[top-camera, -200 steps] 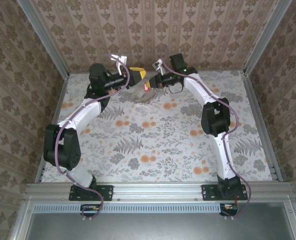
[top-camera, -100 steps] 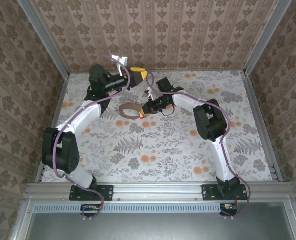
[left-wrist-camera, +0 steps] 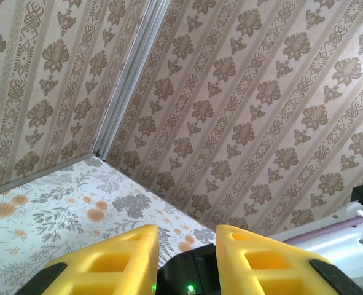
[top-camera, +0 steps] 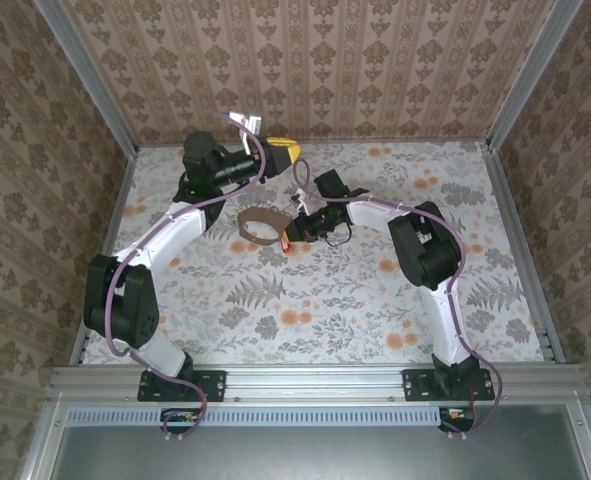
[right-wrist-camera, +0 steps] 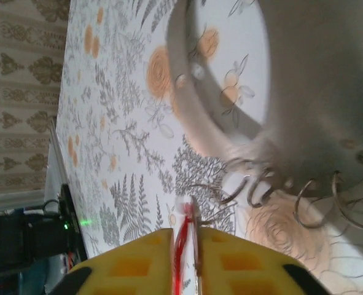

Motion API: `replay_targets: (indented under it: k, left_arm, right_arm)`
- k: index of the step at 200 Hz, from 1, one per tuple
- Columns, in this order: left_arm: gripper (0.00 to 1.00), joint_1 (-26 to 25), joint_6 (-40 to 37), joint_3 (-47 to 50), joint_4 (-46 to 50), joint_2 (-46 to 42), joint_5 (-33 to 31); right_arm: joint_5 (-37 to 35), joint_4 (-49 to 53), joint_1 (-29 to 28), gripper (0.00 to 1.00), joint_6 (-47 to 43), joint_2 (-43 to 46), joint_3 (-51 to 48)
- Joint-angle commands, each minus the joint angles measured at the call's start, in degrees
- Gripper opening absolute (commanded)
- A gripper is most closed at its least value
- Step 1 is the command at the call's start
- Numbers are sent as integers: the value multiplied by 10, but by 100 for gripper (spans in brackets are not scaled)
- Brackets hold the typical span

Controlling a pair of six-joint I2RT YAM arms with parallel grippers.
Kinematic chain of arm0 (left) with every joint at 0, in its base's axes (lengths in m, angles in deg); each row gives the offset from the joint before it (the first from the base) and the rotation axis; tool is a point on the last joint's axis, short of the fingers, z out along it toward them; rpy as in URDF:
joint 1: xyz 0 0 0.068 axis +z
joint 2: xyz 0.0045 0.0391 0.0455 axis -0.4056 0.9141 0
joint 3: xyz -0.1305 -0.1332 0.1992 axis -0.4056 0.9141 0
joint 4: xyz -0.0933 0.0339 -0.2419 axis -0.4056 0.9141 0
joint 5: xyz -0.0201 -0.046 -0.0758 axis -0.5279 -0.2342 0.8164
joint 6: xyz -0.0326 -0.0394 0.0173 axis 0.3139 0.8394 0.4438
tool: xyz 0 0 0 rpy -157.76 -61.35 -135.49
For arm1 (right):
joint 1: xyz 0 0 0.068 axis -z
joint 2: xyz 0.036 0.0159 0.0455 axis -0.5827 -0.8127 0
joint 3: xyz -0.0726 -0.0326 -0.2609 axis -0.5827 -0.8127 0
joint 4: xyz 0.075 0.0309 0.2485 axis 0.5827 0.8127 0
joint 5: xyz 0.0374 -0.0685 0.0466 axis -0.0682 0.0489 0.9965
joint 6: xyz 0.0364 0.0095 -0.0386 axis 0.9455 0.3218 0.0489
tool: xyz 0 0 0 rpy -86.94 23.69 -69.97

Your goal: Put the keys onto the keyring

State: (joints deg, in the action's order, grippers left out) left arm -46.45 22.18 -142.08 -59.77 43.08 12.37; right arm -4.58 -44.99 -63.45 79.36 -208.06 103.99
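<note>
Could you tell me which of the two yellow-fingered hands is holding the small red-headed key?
The right hand: the thin red-headed key sits gripped between its yellow fingers, whereas the left hand, facing the wall, holds nothing.

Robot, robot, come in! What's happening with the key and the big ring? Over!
Left hand open, empty, near the back wall. Right hand pinching red key beside keyring, key not yet on. Nothing blocking between them.

— What sort of place are we looking at?
— A robotics lab cell. A left arm [top-camera: 125,300] and a right arm [top-camera: 445,310] are standing bolted on an aluminium rail [top-camera: 315,381], and beyond that rail wallpapered panels [top-camera: 395,70] are boxing in a floral-print tabletop [top-camera: 345,290].
</note>
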Motion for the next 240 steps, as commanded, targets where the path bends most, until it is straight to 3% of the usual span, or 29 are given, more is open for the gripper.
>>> replay_targets:
  k: [1, 38, 96, 111, 131, 135, 138, 142, 152, 184, 240]
  left_arm:
    - [30, -2, -13, -2, 1, -10, -4]
    - [32, -2, -17, -2, 5, -13, -6]
    - [37, 6, -26, 15, 15, -37, -18]
    - [45, 11, -27, 25, 19, -47, -25]
    - [76, 20, -32, 41, 36, -65, -50]
    - [81, 23, -33, 48, 40, -69, -59]
    - [96, 26, -34, 52, 43, -74, -66]
    - [100, 29, -37, 58, 47, -79, -78]
    - [100, 39, -42, 78, 54, -95, -111]
    - [100, 69, -80, 144, 93, -148, -250]
    - [100, 104, -240, 284, 97, -265, -533]
  right_arm:
    - [22, -18, -28, 33, 5, 57, -28]
    - [33, -41, -35, 43, 2, 131, -102]
    - [12, -54, 19, 55, 7, 227, -161]
    - [1, -53, 37, 64, 5, 253, -168]
    - [-11, -48, 69, 83, 5, 290, -176]
    - [-13, -49, 76, 85, 7, 297, -178]
    - [-15, -50, 82, 89, 8, 304, -180]
    - [-18, -51, 90, 95, 9, 312, -182]
    - [-28, -51, 110, 99, 10, 333, -187]
    - [-110, -51, 169, 100, 16, 395, -201]
    - [-389, -105, 242, 99, 0, 467, -268]
